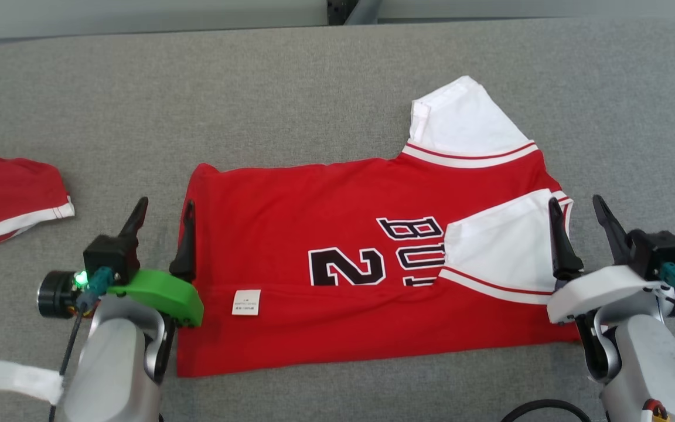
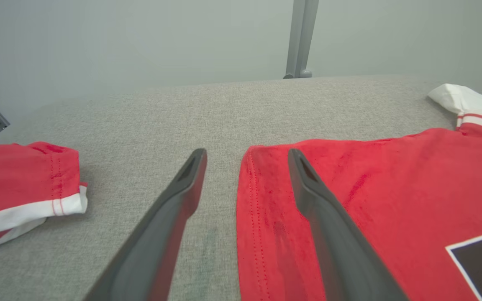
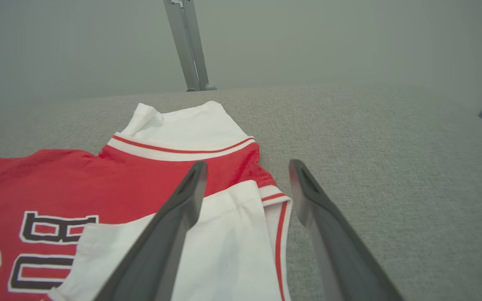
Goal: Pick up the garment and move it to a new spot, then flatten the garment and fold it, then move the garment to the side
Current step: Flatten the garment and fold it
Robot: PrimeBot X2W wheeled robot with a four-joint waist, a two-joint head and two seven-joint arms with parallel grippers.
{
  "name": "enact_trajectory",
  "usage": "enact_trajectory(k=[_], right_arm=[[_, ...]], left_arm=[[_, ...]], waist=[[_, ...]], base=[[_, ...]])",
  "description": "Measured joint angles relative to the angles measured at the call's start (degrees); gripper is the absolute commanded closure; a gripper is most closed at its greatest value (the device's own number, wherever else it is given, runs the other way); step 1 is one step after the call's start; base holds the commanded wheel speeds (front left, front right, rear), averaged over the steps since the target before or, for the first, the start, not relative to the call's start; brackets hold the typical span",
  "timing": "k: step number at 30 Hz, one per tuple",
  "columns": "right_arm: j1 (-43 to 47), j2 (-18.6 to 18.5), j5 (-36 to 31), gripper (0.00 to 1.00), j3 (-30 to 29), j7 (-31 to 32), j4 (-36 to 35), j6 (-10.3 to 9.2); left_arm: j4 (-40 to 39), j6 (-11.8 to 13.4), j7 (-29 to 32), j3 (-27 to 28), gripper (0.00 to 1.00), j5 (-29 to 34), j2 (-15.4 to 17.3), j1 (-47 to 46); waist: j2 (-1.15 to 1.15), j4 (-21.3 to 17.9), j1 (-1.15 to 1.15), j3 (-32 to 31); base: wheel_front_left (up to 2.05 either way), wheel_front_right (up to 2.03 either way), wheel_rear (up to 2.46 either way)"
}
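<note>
- Now the left gripper (image 1: 167,202) is spread wide with nothing between its fingers
- One of its fingers (image 2: 170,217) is over the bare grey table (image 1: 314,88), the other over red cloth, so the hem edge of the red jersey (image 1: 314,211) lies in the gap between them
- From that gripper the jersey stretches flat across the table towards the right gripper (image 1: 575,199), with its dark lettering and the number 2 facing up
- A small white label (image 1: 246,302) sits on the cloth just beside the left gripper's green mount (image 1: 159,293)
- Out on the far side of the left gripper, away from the jersey, lies a second red garment (image 1: 3,193) with a white band, well apart from it
- The right gripper is equally wide open and holds nothing
- Its inner finger is over the folded white sleeve (image 1: 501,246), its outer finger over bare table, with the jersey's shoulder edge between
- Beyond the right gripper's tips the other white sleeve (image 1: 466,117) sticks out from the jersey
- Whether any finger touches the cloth, I cannot tell
</note>
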Motion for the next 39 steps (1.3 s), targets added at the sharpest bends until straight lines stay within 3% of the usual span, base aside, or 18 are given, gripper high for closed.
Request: enact_trajectory(k=[11, 22, 24, 25, 27, 34, 39], right_arm=[[-6.75, -0.22, 0.6, 0.0, 4.89, 0.0, -2.52, 0.0], [-10.55, -1.59, 1.25, 0.0, 6.86, 0.0, -4.82, 0.0], [-12.02, -2.4, 1.56, 0.0, 7.34, 0.0, -4.82, 0.0], [-12.99, -2.88, 1.57, 0.0, 7.81, 0.0, -4.75, 0.0], [-15.47, -3.44, 1.76, 0.0, 8.92, 0.0, -3.91, 0.0], [-26.47, -6.82, 2.94, 0.0, 13.65, 0.24, 6.54, 0.0], [-36.77, -8.8, 4.3, 0.0, 17.92, 5.61, 18.12, 0.0]], left_arm=[[11.67, 0.29, 0.0, -0.43, 0.0, 2.6, 3.32, -14.05], [17.2, 1.02, -0.05, -1.26, 0.0, 3.26, 3.04, -16.71], [17.67, 0.85, -0.07, -1.4, 0.18, 3.22, 2.78, -17.23], [17.71, 0.83, -0.07, -1.37, 0.51, 3.15, 2.66, -17.37], [17.47, 0.79, -0.07, -1.4, 1.0, 2.96, 2.32, -17.72], [15.86, 0.47, -0.04, -2.0, 1.0, 2.38, 1.05, -18.53], [12.68, 0.34, 0.0, -2.26, 1.0, 1.56, -0.66, -18.55]], waist=[[0.0, -2.07, 0.0, 7.08], [0.01, -3.78, 0.0, 10.2], [0.0, -3.62, 0.0, 10.51], [0.0, -3.52, 0.0, 10.67], [0.0, -3.3, 0.0, 11.02], [0.0, -1.78, 0.0, 12.11], [-0.01, 0.88, 0.0, 12.99]], base=[[0.0, 0.0, 0.0], [0.0, 0.0, 0.0], [0.0, 0.0, 0.0], [0.0, 0.0, 0.0], [0.0, 0.0, 0.0], [0.0, 0.0, 0.0], [0.0, 0.0, 0.0]])
